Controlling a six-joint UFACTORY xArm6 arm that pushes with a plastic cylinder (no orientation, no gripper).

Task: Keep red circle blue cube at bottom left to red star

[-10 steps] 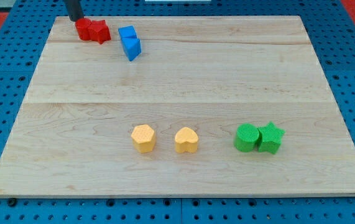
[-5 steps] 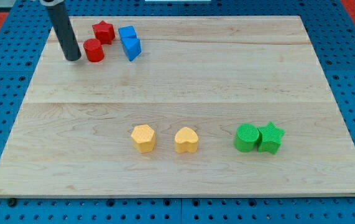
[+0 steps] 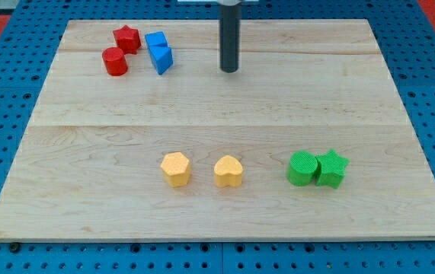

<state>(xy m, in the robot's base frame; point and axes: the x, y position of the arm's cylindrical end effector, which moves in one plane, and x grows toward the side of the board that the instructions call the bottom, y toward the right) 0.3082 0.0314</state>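
Red circle (image 3: 115, 62) sits at the tabletop's (image 3: 217, 114) top left, just below-left of the red star (image 3: 127, 36). The blue cube (image 3: 159, 52) lies just right of both, level with the star. My tip (image 3: 229, 70) rests well to the cube's right, touching nothing; there is no gripper to open or close. Pushing the cube likely means coming at it from the right.

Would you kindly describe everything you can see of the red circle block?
The red circle is a short, matte red cylinder standing flat on the wooden board near the view's top left. The red star sits just above and right of it, seemingly touching. The blue cube lies to its right, apart. My tip is well off to the right.
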